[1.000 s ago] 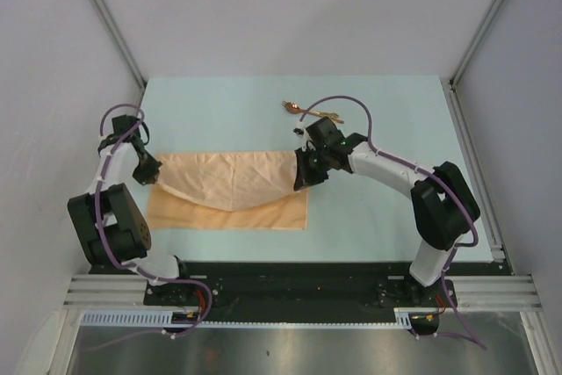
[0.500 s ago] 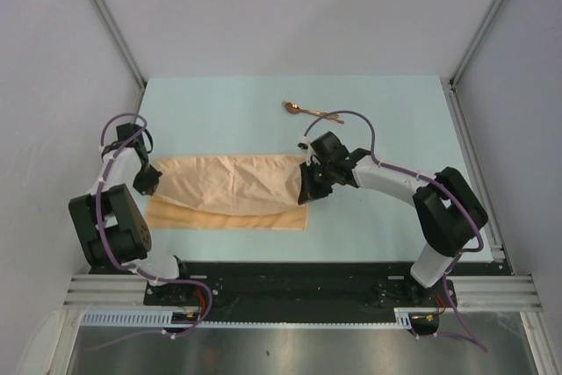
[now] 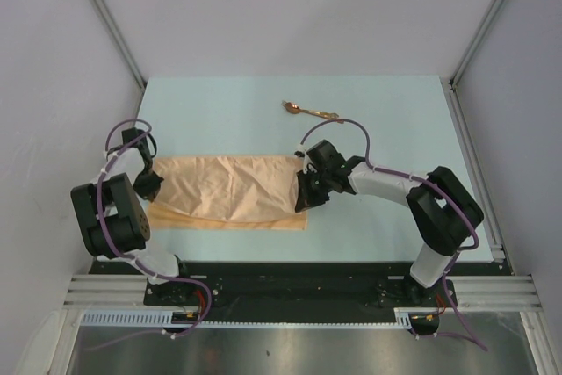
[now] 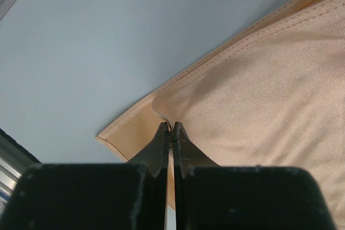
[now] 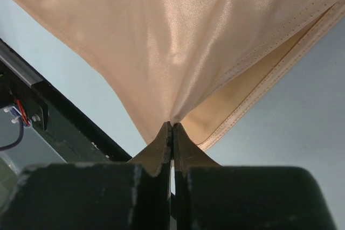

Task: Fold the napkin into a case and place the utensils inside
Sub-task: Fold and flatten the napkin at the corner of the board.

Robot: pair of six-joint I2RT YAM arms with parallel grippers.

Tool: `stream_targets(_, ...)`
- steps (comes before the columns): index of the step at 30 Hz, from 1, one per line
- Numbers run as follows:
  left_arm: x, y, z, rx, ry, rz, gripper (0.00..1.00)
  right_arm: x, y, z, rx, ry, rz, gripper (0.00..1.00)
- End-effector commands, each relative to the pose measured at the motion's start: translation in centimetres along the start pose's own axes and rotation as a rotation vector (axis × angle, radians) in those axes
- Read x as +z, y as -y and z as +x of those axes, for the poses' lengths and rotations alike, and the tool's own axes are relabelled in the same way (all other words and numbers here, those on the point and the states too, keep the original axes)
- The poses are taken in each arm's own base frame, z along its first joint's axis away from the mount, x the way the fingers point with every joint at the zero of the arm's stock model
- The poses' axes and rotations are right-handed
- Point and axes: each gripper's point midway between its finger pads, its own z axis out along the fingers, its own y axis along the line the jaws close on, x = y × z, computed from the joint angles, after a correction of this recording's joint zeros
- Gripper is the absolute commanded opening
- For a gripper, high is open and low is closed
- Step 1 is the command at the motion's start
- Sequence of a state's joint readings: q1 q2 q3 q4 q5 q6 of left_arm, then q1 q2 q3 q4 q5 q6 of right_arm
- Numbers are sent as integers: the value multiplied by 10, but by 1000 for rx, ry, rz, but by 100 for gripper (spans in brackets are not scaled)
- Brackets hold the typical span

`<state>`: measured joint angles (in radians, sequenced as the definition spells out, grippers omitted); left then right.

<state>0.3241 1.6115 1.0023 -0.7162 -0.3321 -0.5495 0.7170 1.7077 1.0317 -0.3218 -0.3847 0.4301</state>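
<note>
While your left end effector (image 3: 151, 183) and right end effector (image 3: 303, 195) clamp the napkin (image 3: 228, 189) at 9 and 3 o'clock on the table (image 3: 219, 111), you are mid-fold. Lay its raised layer toward 6 o'clock; the utensils (image 3: 312, 111) lie at 1 o'clock.

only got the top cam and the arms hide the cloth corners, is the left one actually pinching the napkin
Observer: Yes, the left wrist view shows the left fingers shut on the napkin near its stitched corner.
Operator: and the right
Observer: The right fingers are shut on a bunched tip of cloth that fans out from the pinch.
Operator: single layer there
Observer: No, a second hemmed layer lies beneath the lifted one.
</note>
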Motion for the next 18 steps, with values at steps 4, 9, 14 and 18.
stream_targets(4, 7, -3, -2, -8, 15, -20, 0, 7, 2, 4, 9, -6, -5, 0)
stream_targets(9, 11, -8, 4, 2, 2, -45, 0, 5, 1, 11, 11, -15, -6, 0)
stream_targets(14, 5, -14, 4, -25, 9, -56, 0, 3, -6, 13, 12, -11, -17, 0)
stream_targets(18, 5, -21, 3, -28, 16, -78, 0, 8, -6, 21, 12, -29, -17, 0)
